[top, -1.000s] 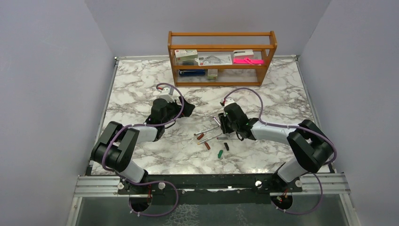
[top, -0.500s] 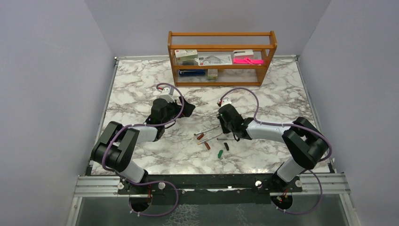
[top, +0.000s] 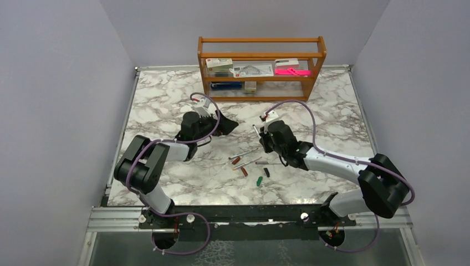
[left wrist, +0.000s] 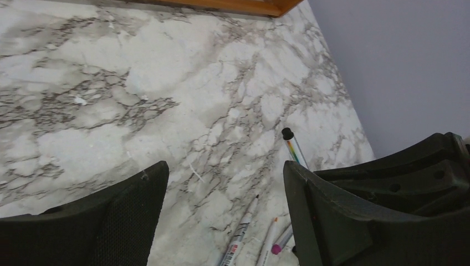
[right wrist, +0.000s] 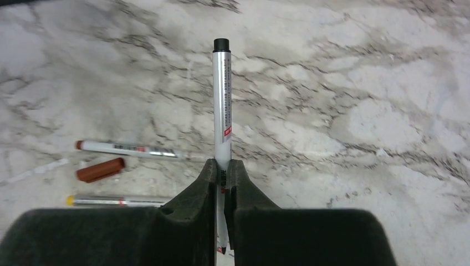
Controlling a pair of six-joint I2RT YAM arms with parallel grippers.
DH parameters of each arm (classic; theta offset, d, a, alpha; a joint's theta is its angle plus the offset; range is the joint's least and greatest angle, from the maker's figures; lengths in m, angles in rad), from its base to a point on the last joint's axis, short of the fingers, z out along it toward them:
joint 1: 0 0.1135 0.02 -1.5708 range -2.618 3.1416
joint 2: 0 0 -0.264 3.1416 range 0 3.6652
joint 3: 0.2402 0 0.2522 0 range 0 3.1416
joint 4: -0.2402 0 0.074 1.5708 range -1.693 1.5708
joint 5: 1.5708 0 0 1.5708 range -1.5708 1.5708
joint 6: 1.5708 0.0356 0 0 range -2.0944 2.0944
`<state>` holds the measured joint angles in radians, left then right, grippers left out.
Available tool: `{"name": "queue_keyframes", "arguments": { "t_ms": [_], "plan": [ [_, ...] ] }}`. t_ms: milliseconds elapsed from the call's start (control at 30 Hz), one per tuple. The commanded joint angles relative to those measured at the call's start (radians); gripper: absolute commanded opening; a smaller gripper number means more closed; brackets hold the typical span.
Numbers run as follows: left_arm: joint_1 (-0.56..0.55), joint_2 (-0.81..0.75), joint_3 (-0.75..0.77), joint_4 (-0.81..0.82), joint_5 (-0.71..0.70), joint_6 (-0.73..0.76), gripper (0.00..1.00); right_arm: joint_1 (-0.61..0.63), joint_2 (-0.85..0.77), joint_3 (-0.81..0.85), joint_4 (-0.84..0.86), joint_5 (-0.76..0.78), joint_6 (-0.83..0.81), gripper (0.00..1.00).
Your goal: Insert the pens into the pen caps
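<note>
Silver pen (right wrist: 222, 94) with black end clenched between fingers of right gripper (right wrist: 221, 169), pointing forward, above marble table (top: 166, 100). Other pens (top: 248, 163) lie on table near-left of it, red-brown cap (right wrist: 100, 169) between two of them. Green cap (top: 259, 180) and black cap (top: 266, 172) nearer. Left gripper (left wrist: 224, 172) spread wide, grasping nothing, left of pens.

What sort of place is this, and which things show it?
Probably a robotics lab test cell: left arm and right arm mounted at a marble-patterned table, plain walls around it, a wooden shelf of stationery.
</note>
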<state>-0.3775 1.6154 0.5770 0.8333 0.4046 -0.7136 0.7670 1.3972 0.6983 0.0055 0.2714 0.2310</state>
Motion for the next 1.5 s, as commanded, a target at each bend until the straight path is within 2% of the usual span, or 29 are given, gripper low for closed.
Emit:
{"name": "queue_keyframes", "arguments": {
  "t_ms": [0,100,267,467,633,767,867,1000,1167,1200,1333,1467],
  "plan": [
    [-0.028,0.055,0.032,0.166,0.16,-0.112,0.74,0.035,-0.042,-0.028,0.123,-0.141,-0.05,0.01],
    [-0.055,0.074,0.036,0.231,0.213,-0.13,0.66,0.055,-0.065,-0.036,0.158,-0.159,-0.051,0.01],
    [-0.073,0.079,0.037,0.319,0.255,-0.179,0.64,0.064,-0.111,-0.041,0.182,-0.178,-0.064,0.01],
    [-0.08,0.171,0.042,0.445,0.306,-0.263,0.64,0.064,-0.13,-0.04,0.181,-0.19,-0.081,0.01],
    [-0.085,0.248,0.056,0.608,0.363,-0.38,0.48,0.065,-0.138,-0.045,0.184,-0.189,-0.07,0.01],
    [-0.087,0.306,0.057,0.753,0.378,-0.482,0.45,0.065,-0.144,-0.04,0.174,-0.19,-0.073,0.01],
    [-0.089,0.325,0.06,0.805,0.378,-0.516,0.3,0.066,-0.145,-0.04,0.17,-0.19,-0.073,0.01],
    [-0.089,0.319,0.062,0.803,0.388,-0.514,0.0,0.066,-0.146,-0.04,0.169,-0.186,-0.071,0.01],
    [-0.089,0.319,0.063,0.811,0.382,-0.53,0.0,0.066,-0.172,-0.043,0.176,-0.166,-0.058,0.02],
    [-0.089,0.321,0.06,0.829,0.374,-0.543,0.0,0.065,-0.189,-0.051,0.187,-0.159,-0.051,0.07],
    [-0.089,0.351,0.058,0.925,0.333,-0.631,0.0,0.065,-0.286,-0.093,0.245,-0.11,0.016,0.4],
    [-0.089,0.331,0.047,0.925,0.281,-0.645,0.0,0.064,-0.386,-0.141,0.306,-0.089,0.079,0.57]
  ]
}}
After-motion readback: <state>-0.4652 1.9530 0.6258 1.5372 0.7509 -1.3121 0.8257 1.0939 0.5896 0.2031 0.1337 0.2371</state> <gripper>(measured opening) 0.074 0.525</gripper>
